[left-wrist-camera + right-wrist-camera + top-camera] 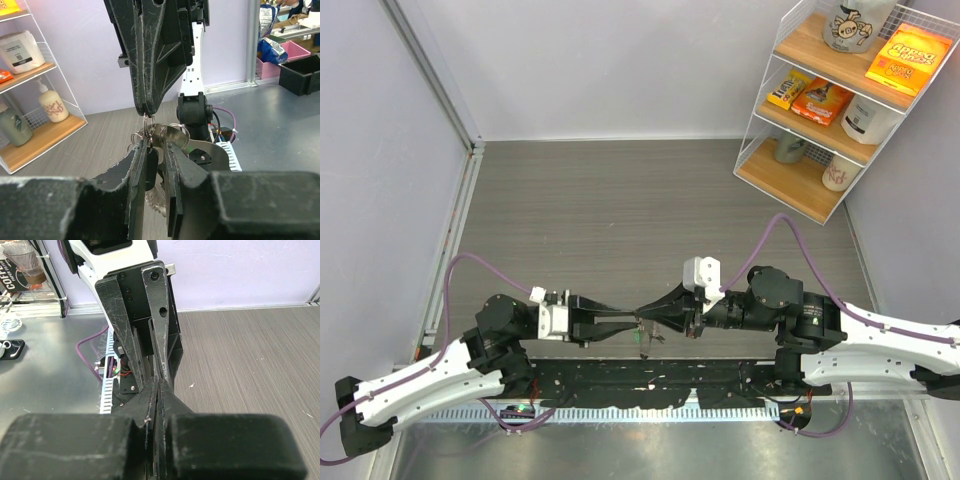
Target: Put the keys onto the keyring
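while my left gripper (pixel 156 148) stands narrowly apart, a key (pixel 150 165) sits between its fingers, dark head seemingly loose. just beyond, the keyring (pixel 173 131) hangs just above that key, pinched at its top by my right gripper (pixel 146 111), clamped tight. i judge this the threading step; whether the key is already on the loop i cannot tell. next calls for my left gripper to close on what is between its fingers, then my right to open.

Upper right of top view: white wire rack (pixel 790 185) with wooden shelves; carries an orange box (pixel 910 60), snack packs (pixel 822 101), a mug (pixel 840 177). Stands on grey wood-grain table (pixel 620 200). Right edge of left wrist view: pink bin (pixel 287 52) beside black bin (pixel 300 75). Left side: pump bottle (pixel 51 106).
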Robot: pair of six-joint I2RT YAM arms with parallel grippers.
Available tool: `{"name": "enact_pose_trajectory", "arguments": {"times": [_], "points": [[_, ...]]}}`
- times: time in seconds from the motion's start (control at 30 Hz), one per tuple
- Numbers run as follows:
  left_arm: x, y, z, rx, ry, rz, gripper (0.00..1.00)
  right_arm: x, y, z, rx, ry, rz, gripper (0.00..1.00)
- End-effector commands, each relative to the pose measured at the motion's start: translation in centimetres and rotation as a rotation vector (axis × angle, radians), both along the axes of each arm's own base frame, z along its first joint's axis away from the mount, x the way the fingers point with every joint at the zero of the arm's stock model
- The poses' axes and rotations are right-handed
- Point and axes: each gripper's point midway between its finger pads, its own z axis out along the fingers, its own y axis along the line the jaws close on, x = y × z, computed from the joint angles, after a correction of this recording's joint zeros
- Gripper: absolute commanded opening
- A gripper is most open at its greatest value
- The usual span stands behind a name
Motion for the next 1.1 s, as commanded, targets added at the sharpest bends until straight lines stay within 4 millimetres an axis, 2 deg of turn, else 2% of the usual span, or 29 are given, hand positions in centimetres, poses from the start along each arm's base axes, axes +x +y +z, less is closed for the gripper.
{"name": "enact_pose_trajectory", "arguments": {"times": [0.0,0.33,0.63,0.97,1.07], "points": [[0.6,0.1,1.5,-0.037,0.005,0.035,0.26,-0.4,0.3,3.0,0.112,-0.020,0.017,0.05],[1.0,0.2,1.5,-0.041,0.016,0.059,0.38,-0.9,0.6,2.9,0.101,-0.021,0.042,0.06],[0.8,0.5,1.7,-0.055,0.010,0.057,0.40,-0.5,0.5,2.5,0.089,-0.021,0.020,0.05],[0.3,0.3,1.7,-0.049,0.003,0.024,0.29,-0.3,0.7,2.7,0.096,-0.022,0.004,0.05],[0.0,0.2,1.8,-0.050,-0.004,0.007,0.22,-0.3,0.9,2.5,0.090,-0.024,0.009,0.05]]}}
